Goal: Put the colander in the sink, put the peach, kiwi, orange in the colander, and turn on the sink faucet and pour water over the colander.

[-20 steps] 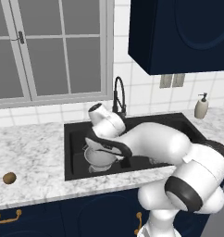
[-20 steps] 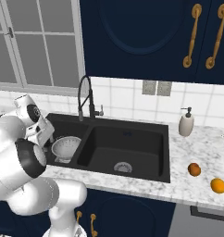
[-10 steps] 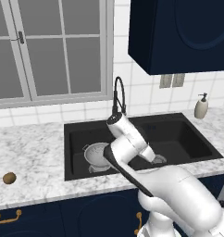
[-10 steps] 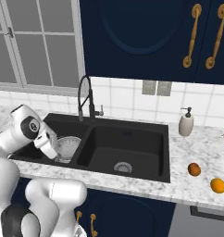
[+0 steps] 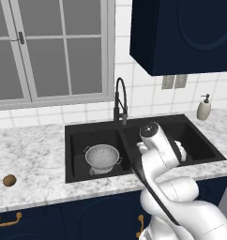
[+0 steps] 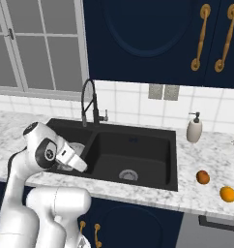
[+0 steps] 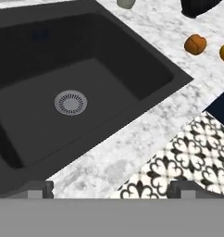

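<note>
Arm swung right since a sec ago: it was bent over the left basin by the colander, now its hand sits over the middle divider w/ the camera looking into the right basin. Colander (image 5: 102,157) stayed put, upright in the left basin of the black sink (image 5: 190,154), nothing in it.

Gripper (image 7: 110,189) spread wide, holding nothing; both tips show at the bottom of hand view, over the front desk (image 7: 146,125) edge next to the right basin, round silver drain (image 7: 71,102) beyond.

Kiwi (image 5: 9,180) lies on the desk well left of the sink, near the front edge. Peach (image 6: 202,177) and orange (image 6: 227,194) on the desk right of the sink, near each other, not touching. Faucet (image 5: 120,101) stands behind the divider, no water running. Soap pump bottle (image 6: 194,129) at back right of the sink.
</note>
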Motion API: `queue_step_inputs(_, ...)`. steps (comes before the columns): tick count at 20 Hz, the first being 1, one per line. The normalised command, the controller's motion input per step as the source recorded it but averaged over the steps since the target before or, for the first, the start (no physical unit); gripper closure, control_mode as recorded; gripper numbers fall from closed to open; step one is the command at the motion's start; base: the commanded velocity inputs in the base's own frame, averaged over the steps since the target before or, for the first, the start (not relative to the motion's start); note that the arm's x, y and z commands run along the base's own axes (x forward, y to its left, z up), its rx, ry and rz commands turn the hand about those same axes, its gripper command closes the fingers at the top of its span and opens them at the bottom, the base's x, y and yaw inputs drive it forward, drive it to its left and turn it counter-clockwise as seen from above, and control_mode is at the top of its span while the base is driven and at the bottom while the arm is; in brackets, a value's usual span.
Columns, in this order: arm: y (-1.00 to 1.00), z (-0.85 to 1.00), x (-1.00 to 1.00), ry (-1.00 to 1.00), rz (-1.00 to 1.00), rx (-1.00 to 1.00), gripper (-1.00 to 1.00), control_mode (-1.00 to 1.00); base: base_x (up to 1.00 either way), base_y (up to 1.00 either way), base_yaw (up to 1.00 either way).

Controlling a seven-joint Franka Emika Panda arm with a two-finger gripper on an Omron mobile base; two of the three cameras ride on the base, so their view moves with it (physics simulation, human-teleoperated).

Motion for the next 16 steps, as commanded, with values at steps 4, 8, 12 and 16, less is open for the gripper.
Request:
queue_step_inputs(4, -0.96, 0.09, 0.04, 0.24, 0.0, 0.07, -1.0, -1.0, 0.0, 0.0, 0.0)
queue_step_inputs(8, -0.9, 0.19, 0.18, 0.26, -0.02, 0.1, -1.0, -1.0, 0.0, 0.0, 0.0)
queue_step_inputs(12, -0.92, 0.19, 0.06, 0.3, -0.03, 0.13, -1.0, -1.0, 0.0, 0.0, 0.0)
queue_step_inputs(16, -0.97, 0.11, 0.04, 0.13, 0.0, 0.16, -1.0, -1.0, 0.0, 0.0, 0.0)
